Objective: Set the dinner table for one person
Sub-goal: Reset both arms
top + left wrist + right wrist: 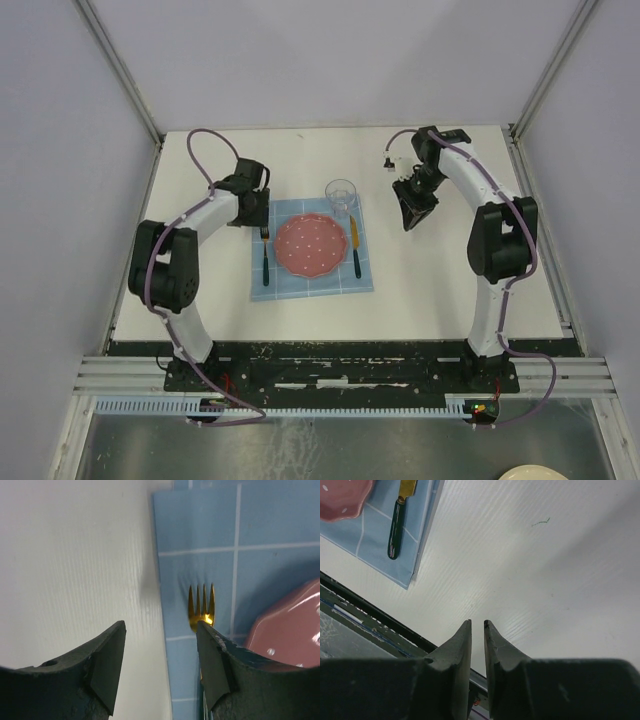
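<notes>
The white dinner table [450, 290] carries a blue grid placemat [300, 282]. On the placemat are a pink dotted plate [311, 245], a gold fork with a dark green handle [266, 256] to the plate's left, a matching knife [355, 246] to its right, and a clear glass [341, 195] at the far right corner. My left gripper [260, 215] is open and empty, just above the fork's tines [201, 611], straddling the placemat's left edge. My right gripper [411, 214] hangs over bare table right of the glass, jaws together and empty [477, 624].
The table is walled in by white panels on three sides. A black rail [340, 350] runs along the near edge, where the arm bases are mounted. The right wrist view shows the knife handle [395, 530] and the placemat corner [380, 547] near that rail.
</notes>
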### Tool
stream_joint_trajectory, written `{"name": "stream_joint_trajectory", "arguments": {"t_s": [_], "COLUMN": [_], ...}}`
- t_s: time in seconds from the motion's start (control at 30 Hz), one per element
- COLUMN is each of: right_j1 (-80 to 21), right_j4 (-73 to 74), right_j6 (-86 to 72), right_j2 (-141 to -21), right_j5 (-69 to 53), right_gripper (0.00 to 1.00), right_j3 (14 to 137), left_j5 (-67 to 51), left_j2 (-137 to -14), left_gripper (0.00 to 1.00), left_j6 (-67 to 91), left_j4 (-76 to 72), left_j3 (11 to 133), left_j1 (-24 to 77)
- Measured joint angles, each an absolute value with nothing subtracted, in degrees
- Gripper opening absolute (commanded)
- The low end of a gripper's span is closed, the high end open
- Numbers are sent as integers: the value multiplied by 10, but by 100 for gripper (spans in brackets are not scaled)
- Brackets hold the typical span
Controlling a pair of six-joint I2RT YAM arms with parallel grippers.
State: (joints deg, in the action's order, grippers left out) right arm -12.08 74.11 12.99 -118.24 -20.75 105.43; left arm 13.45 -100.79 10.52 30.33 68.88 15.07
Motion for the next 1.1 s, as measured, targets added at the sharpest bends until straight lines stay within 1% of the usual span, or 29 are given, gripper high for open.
{"name": "stream_joint_trajectory", "arguments": {"t_s": [0.13, 0.37, 0.7, 1.1], "right_j1": [-119, -116, -110, -104], "right_j4": [736, 728, 722, 716], "right_j6": [134, 136, 138, 138], "right_j2": [-1178, -1135, -1109, -1102], "right_j5": [-192, -166, -148, -135], "right_gripper": [23, 22, 22, 22], "right_j3": [1046, 976, 968, 961], "left_j5": [136, 136, 134, 129], "left_j2": [-1062, -1084, -1143, -1173], "left_gripper": [64, 63, 61, 60], "left_j6": [105, 105, 105, 105], "left_j4": [286, 271, 265, 262], "left_j3": [755, 812, 830, 870], "left_j1": [149, 145, 126, 126]}}
